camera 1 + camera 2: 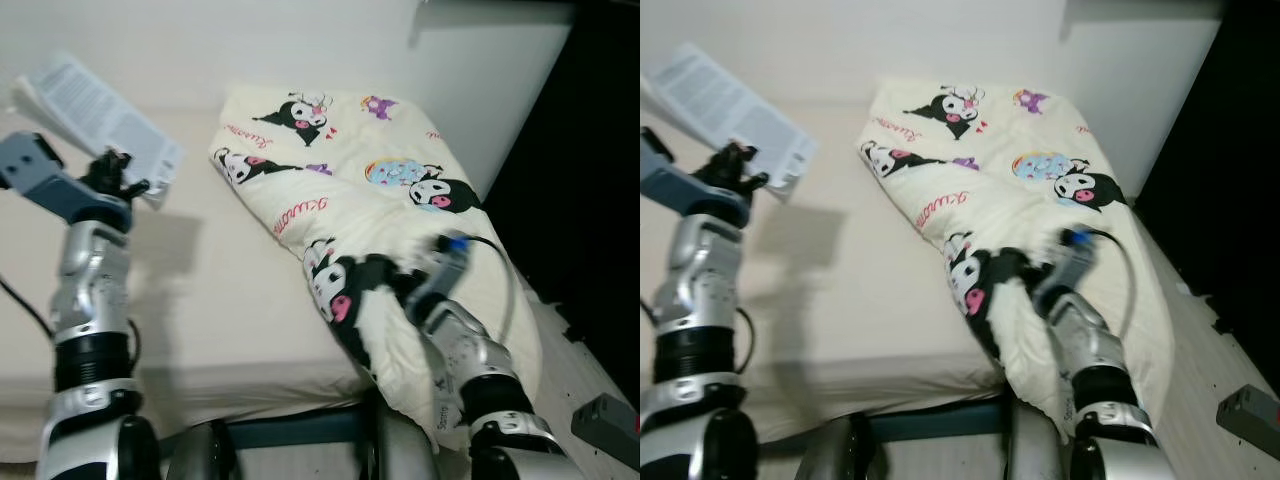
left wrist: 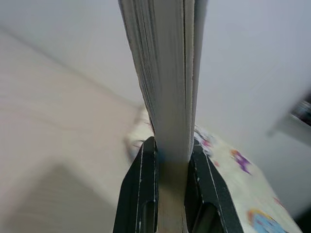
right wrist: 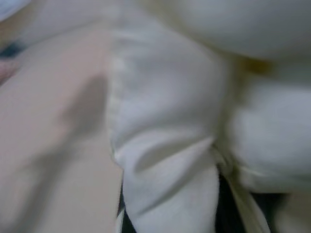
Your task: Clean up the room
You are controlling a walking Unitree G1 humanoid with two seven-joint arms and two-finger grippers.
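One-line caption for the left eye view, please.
Left gripper holds a booklet above the bed while the right gripper clutches the cartoon-print blanket.

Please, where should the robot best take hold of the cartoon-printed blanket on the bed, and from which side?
Probably at the bunched near edge of the blanket, where the right gripper is already at the folds. That edge is raised into thick folds facing the robot, so approaching from the robot's side seems easiest. The left gripper holds a booklet.

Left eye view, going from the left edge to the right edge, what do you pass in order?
Left hand holding up the booklet → bare cream mattress → cartoon-print blanket → right hand on the blanket's front fold → grey device on the floor.
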